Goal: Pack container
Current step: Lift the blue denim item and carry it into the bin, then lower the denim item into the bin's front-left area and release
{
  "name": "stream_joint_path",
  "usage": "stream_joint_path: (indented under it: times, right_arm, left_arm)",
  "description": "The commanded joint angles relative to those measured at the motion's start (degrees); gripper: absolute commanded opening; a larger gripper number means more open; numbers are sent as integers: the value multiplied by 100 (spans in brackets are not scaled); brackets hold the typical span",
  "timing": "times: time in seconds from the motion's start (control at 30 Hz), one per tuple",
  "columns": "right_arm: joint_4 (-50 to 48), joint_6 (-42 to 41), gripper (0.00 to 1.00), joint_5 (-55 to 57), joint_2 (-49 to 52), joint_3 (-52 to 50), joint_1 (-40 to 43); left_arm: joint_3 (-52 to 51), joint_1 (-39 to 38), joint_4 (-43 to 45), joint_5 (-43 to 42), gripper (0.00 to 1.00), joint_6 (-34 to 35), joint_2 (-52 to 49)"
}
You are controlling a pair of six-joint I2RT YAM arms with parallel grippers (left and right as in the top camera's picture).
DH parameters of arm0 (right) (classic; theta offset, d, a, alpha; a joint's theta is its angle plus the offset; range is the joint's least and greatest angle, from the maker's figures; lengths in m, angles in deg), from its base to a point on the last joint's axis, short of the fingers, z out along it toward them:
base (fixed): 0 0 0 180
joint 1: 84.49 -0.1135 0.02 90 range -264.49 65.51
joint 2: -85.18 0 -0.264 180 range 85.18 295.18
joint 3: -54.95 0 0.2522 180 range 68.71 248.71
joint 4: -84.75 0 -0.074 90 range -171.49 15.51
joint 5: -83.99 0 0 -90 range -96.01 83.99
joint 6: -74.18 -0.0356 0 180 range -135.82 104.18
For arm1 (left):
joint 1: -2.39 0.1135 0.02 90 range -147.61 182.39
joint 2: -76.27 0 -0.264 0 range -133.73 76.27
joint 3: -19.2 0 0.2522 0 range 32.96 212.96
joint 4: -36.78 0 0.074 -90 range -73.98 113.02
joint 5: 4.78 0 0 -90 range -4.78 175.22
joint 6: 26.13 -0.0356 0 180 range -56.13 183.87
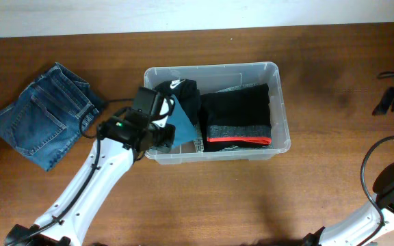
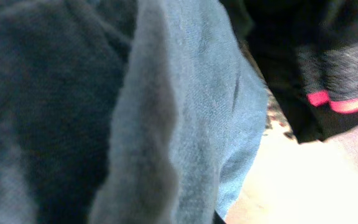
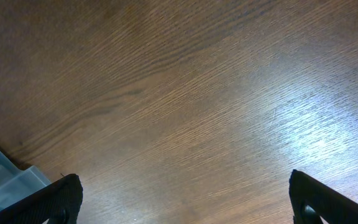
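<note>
Fingers of the left gripper [image 1: 164, 134] are hidden under its own black body in the overhead view, but the left wrist camera, with cloth pressed up close, shows that they are nearly shut and clamped on something, most likely the teal cloth.

At the far left of the wooden table [image 1: 320, 191] lies a folded pair of blue jeans [image 1: 43, 123], well apart from the container. The left arm reaches up from the bottom left, and its gripper sits over the front left corner of the container [image 1: 280, 102].

The container stands at the middle of the table, its long side running left to right. In its left half lies a black garment with a white logo [image 1: 181, 91], with a teal cloth [image 1: 184, 127] just in front of it, right at the left gripper. The right half holds a folded black garment with a red stripe [image 1: 238, 116] along its front edge.

Farther right, the right gripper [image 3: 188, 208] hovers above bare wood, its fingers [image 3: 58, 198] set wide apart with nothing between them.
</note>
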Motion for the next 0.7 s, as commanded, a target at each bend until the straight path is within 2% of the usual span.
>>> stream_joint_path:
  times: [0.0,0.17,0.57,0.63,0.67]
  right_arm:
    - [0,-7,98,-31,-33,2,2]
    - [0,-7,98,-31,-33,2,2]
    - [0,-7,98,-31,-33,2,2]
    - [0,-7,98,-31,-33,2,2]
    - [0,-7,98,-31,-33,2,2]
  left_arm:
    - [94,-297,-4,-111,1,-105,-31]
    - [94,-599,2,-109,1,-105,-31]
    - [87,-610,-153,-39,2,-66,-35]
    - [87,-610,-153,-20,28,-63,-35]
    - [87,-610,-153,55,28,-63,-35]
